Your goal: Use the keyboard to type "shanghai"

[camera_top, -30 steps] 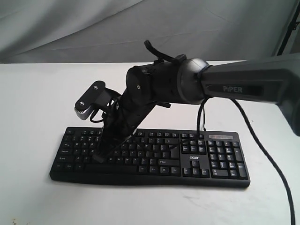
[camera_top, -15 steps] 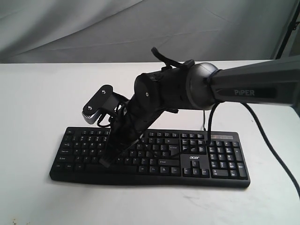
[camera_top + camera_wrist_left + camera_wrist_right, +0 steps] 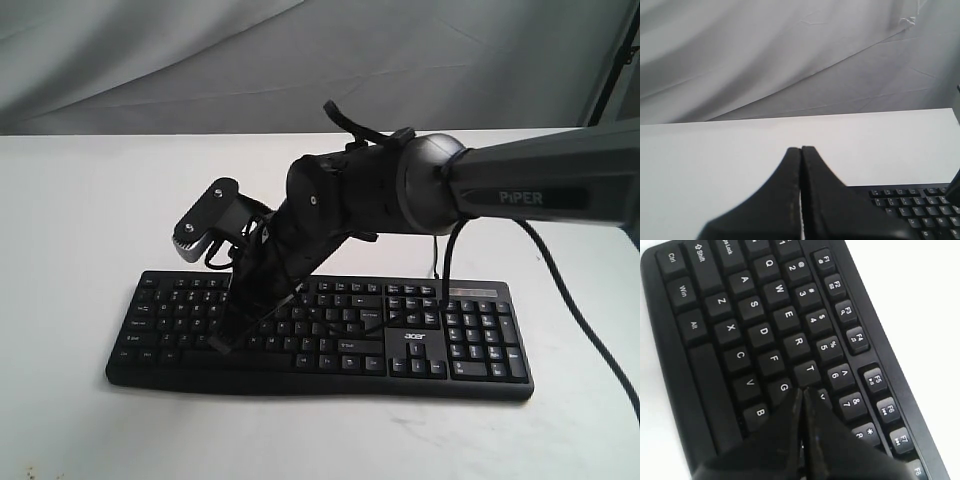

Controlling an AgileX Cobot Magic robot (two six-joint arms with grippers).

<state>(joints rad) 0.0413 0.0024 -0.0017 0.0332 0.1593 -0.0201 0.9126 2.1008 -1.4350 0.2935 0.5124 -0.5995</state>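
Plainly the right gripper [image 3: 802, 392], jaws pressed together on nothing, is the nearer one: its tip hangs just over the keyboard [image 3: 755, 335] beside G [image 3: 784, 387] and T [image 3: 810, 369] (about where H should be, though the tip hides it). The keyboard lies flat on the white table [image 3: 80, 220], long axis across the exterior view. The left gripper [image 3: 801, 150], likewise closed and empty, hovers apart from the keys.

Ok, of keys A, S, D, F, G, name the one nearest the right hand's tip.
The G key: it sits right beside the shut tip of the right hand; the other four lie farther off.
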